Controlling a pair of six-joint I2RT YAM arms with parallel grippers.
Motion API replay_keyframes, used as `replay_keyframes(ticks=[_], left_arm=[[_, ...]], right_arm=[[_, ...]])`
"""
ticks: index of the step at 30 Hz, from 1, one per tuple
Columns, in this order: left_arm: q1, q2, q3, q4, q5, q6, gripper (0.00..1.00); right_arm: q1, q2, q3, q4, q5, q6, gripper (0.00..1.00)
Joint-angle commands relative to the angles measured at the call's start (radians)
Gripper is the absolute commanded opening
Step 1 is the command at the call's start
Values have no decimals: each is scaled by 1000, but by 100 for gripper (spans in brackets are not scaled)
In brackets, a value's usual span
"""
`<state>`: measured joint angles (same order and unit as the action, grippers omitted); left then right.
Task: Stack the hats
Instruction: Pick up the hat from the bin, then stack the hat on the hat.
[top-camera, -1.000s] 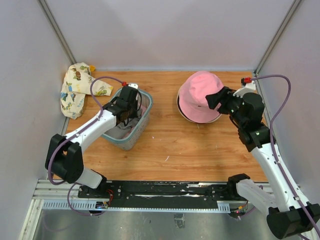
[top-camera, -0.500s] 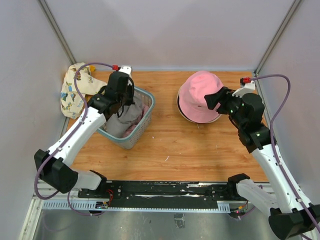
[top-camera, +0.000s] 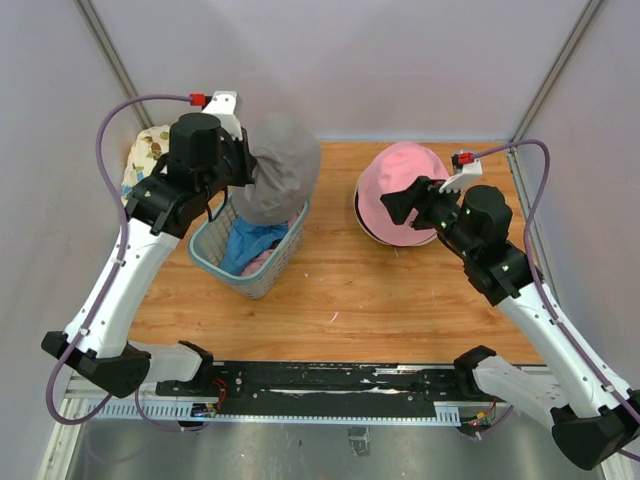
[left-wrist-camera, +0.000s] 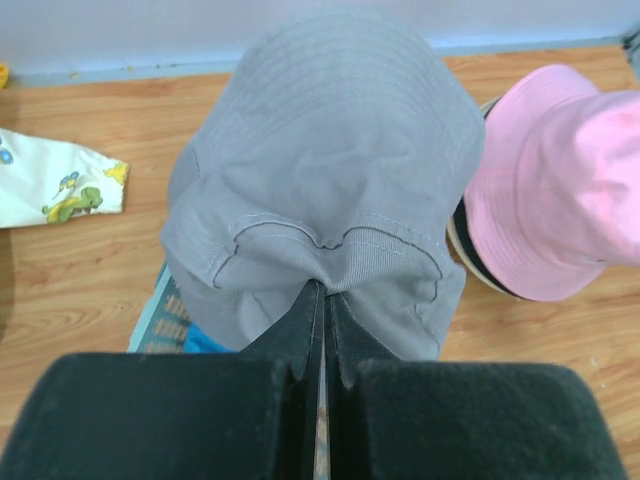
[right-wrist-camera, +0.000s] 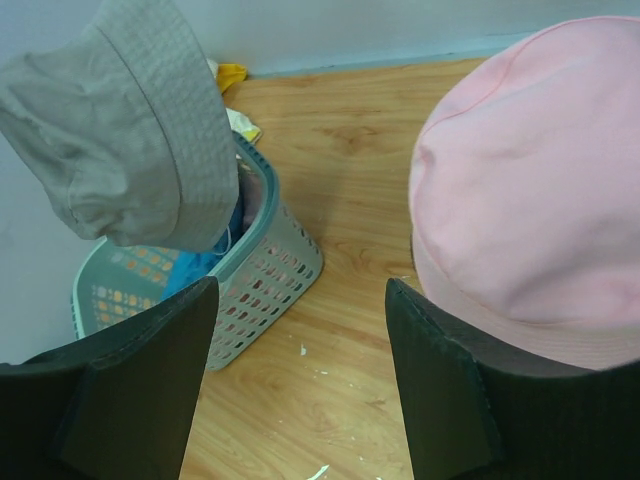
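A grey hat (top-camera: 280, 165) hangs in the air above the basket, its brim pinched in my left gripper (top-camera: 245, 172), which is shut on the fabric (left-wrist-camera: 325, 292). In the left wrist view the grey hat (left-wrist-camera: 330, 170) fills the middle. A pink hat (top-camera: 398, 185) rests crown up at the back right on another hat whose dark-edged brim (left-wrist-camera: 472, 262) shows underneath. My right gripper (top-camera: 392, 208) hovers at the pink hat's near side, open with bare wood between its fingers (right-wrist-camera: 300, 295). A teal hat (top-camera: 245, 240) and pink fabric (top-camera: 262, 262) lie inside the basket.
The blue-grey mesh basket (top-camera: 268, 278) stands left of centre on the wooden table. A cream cloth with cartoon prints (top-camera: 143, 160) lies at the back left corner. Pale walls close in on three sides. Small white specks dot the wood (right-wrist-camera: 303, 350).
My left arm has risen and swung toward the back, pulling the grey hat up out of the basket. My right gripper has shifted a little left over the pink hat's edge.
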<state>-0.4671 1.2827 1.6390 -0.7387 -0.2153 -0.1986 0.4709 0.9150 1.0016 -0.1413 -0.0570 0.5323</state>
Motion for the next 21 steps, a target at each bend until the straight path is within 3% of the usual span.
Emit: replay_keyframes(ticks=[1, 11, 21], left_arm=[[1, -3, 133, -40, 86, 3, 1], [1, 47, 285, -49, 393, -46, 0], [1, 62, 219, 133, 753, -128, 1]], right_arm=[[58, 10, 11, 110, -31, 38, 69], [112, 19, -51, 314, -116, 106, 71], [110, -26, -98, 469, -136, 176, 79]])
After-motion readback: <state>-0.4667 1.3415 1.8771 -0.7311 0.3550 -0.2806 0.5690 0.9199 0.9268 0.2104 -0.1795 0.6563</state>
